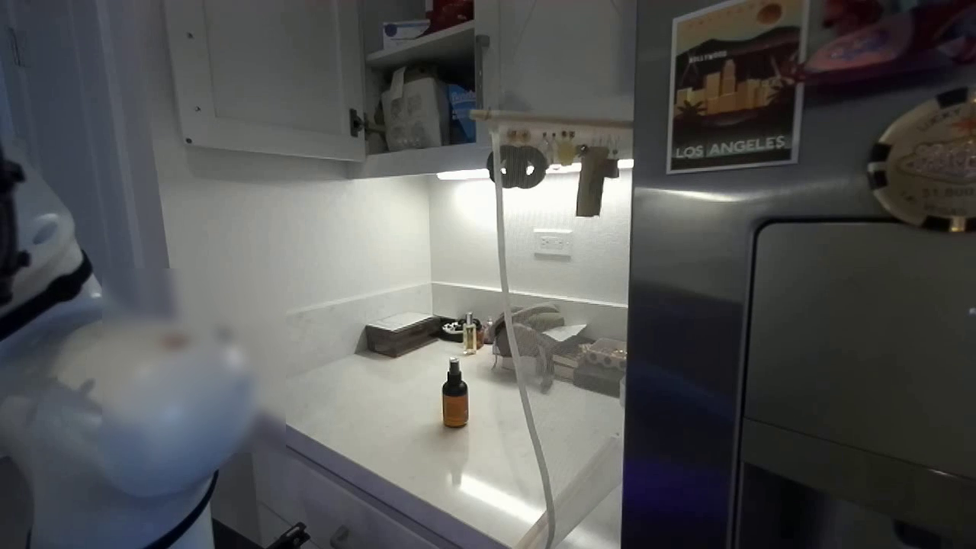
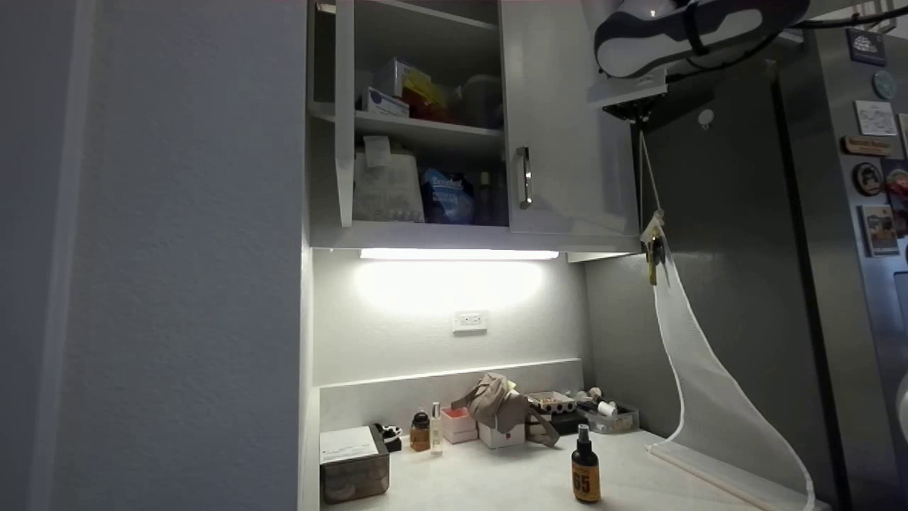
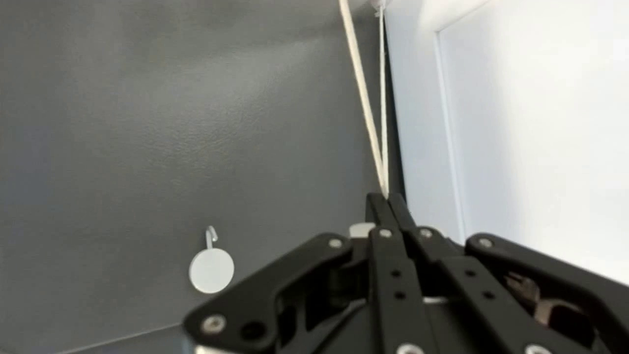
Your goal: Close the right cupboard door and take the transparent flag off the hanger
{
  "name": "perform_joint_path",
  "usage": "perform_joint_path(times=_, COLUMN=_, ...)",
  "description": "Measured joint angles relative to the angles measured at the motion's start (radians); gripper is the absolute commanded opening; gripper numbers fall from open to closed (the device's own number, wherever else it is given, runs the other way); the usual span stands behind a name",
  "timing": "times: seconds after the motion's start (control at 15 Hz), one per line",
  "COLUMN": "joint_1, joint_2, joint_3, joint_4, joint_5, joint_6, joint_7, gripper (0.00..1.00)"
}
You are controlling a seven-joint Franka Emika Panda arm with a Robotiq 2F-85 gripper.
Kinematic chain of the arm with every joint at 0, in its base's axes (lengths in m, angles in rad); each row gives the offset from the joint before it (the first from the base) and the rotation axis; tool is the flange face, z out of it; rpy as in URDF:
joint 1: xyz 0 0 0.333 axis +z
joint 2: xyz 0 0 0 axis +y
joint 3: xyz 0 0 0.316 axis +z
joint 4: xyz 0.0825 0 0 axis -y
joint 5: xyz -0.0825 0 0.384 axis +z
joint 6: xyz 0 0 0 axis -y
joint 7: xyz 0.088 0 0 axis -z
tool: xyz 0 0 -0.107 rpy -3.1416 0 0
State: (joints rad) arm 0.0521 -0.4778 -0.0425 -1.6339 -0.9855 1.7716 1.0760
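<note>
**LIGHTING AND PICTURE QUALITY**

Main source: strip light point(image 2: 459, 253) under the cupboard point(image 2: 411, 233), bright in both exterior views. Wall point(image 2: 440, 294) below: overexposed. Cupboard shelf point(image 2: 429, 125): dim. In an exterior view, the counter point(image 1: 374, 404) carries a glare streak; the robot arm point(image 1: 156, 427) is partly blurred. Wrist view: right cupboard door point(image 3: 550, 128) washed out.

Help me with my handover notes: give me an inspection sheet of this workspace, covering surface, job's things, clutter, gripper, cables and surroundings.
Surface: white counter, glossy.
Right cupboard door: looks closed.
Flag: hangs by its cord; bottom seems to rest on the counter.
White hook: on the side of the fridge, nothing seen hanging from it.
Clutter: spray bottle standing upright; dark box near the wall.
Gripper: shut on the cord.
Cables: black cable leading off from the arm.
Surroundings: left cupboard door open; light on above the counter.
</note>
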Motion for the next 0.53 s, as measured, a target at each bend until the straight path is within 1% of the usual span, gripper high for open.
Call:
perform_joint_path(times=0.27, joint_1=-0.005, joint_2=-0.004, joint_3=0.015, joint_4=0.052, joint_5=0.162, joint_6=-0.006, joint_7=-0.139, gripper=0.0)
perform_joint_path(times=0.53, joint_1=-0.013, joint_2=-0.004, joint_3=0.061, joint_4=0.096, joint_5=0.307, joint_6=-0.044, joint_7=-0.251, gripper=0.0)
